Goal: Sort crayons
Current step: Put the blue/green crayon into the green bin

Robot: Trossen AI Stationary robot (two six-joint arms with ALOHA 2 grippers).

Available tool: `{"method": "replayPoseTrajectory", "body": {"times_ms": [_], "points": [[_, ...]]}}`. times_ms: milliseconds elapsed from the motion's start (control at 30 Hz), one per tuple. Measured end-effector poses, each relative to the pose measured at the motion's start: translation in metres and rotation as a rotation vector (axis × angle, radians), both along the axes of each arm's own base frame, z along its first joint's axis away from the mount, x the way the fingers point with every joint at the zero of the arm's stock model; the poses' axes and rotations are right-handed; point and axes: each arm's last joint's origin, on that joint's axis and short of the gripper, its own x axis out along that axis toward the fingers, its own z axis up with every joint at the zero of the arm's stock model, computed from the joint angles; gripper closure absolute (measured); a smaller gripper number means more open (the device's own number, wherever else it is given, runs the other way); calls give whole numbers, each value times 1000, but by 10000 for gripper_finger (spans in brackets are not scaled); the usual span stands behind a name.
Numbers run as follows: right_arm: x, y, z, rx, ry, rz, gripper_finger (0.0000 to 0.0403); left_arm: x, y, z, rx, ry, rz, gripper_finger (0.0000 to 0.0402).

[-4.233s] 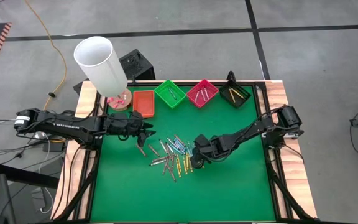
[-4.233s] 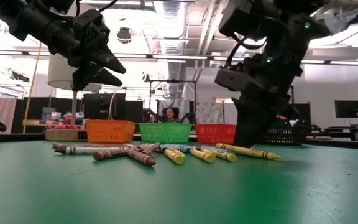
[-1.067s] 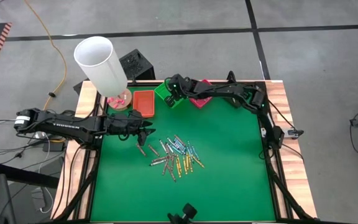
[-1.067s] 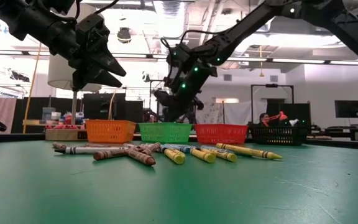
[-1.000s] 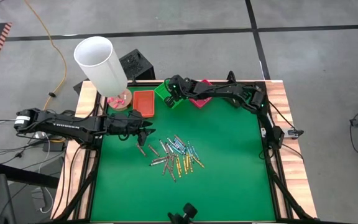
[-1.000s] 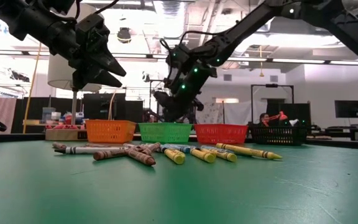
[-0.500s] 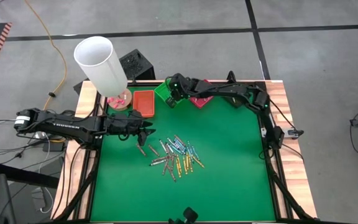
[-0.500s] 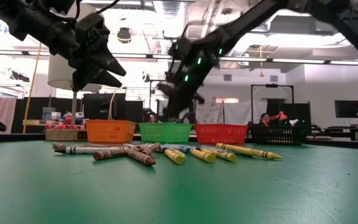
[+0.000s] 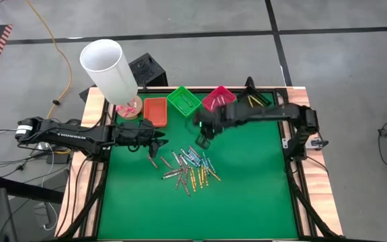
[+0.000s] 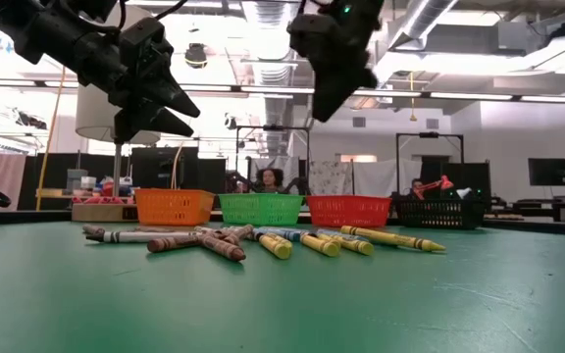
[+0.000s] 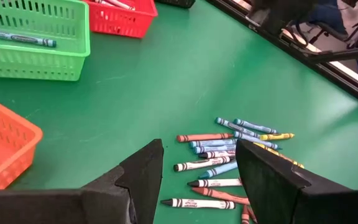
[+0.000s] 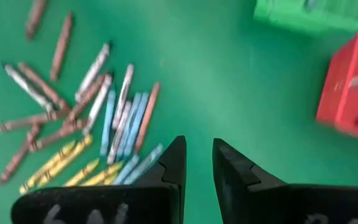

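Right gripper (image 9: pixel 201 137), fingers slightly apart and empty, hovers near the crayons (image 9: pixel 190 168); we should lower onto one crayon only.

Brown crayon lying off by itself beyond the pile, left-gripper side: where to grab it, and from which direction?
Grip the brown crayon at mid-shaft, coming straight down from above, with the jaws closing across its thin width. It lies flat on the green mat with bare mat along both long sides, so the jaws should fit without nudging the pile.
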Motion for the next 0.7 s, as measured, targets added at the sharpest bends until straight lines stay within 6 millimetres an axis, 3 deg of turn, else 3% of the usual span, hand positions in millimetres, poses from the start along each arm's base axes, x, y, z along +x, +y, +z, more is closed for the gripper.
{"method": "replayPoseTrajectory", "body": {"times_ms": [133,267,500,700], "points": [[-4,44,-14,12,6,-18,329,0,0,0,-11,-1,-14,210],[-10,70,-43,47,40,-62,329,0,-1,0,-15,-1,-23,210],[-16,71,-97,98,-2,-151,329,0,-1,0,-15,1,-22,210],[-18,65,-122,151,-63,-189,329,0,-1,0,-14,1,-21,210]]}}
